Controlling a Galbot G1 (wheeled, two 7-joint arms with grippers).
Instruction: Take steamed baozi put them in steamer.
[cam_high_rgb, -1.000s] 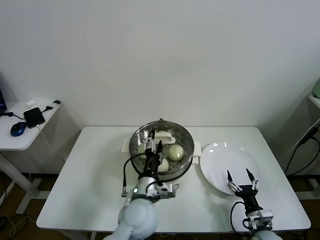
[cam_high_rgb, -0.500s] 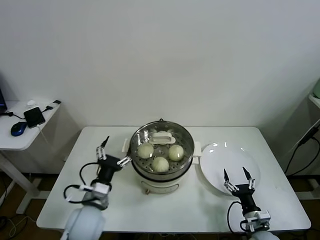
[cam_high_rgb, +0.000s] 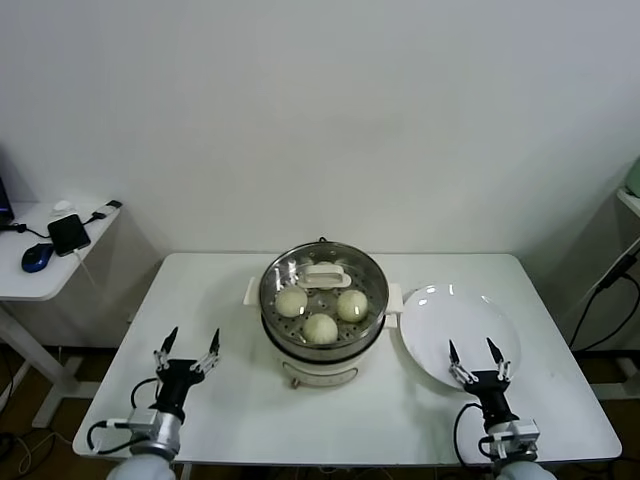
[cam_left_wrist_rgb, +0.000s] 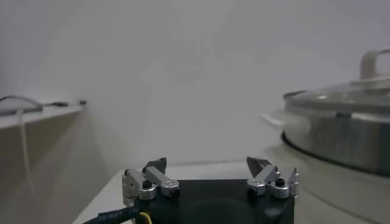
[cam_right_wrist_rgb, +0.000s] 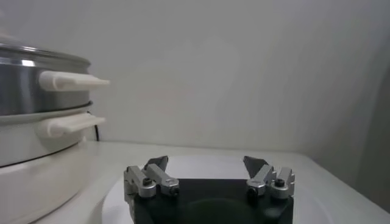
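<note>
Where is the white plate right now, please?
In the head view, the plate lies on the table's right side, beside the steamer, with the right gripper at its near edge.

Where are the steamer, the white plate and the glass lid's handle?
steamer (cam_high_rgb: 300, 350): head view, cream-white base front.
white plate (cam_high_rgb: 440, 325): head view, bare middle of plate.
lid handle (cam_high_rgb: 322, 272): head view, middle of white handle on the glass lid.

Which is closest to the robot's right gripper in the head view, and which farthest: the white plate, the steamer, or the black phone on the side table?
From the right gripper, open at the table's front right:
1. White plate: right beside it, the fingertips over its near rim.
2. Steamer: mid-table, to the gripper's left, lid on with baozi inside.
3. Black phone: far left, on the separate side table.
</note>
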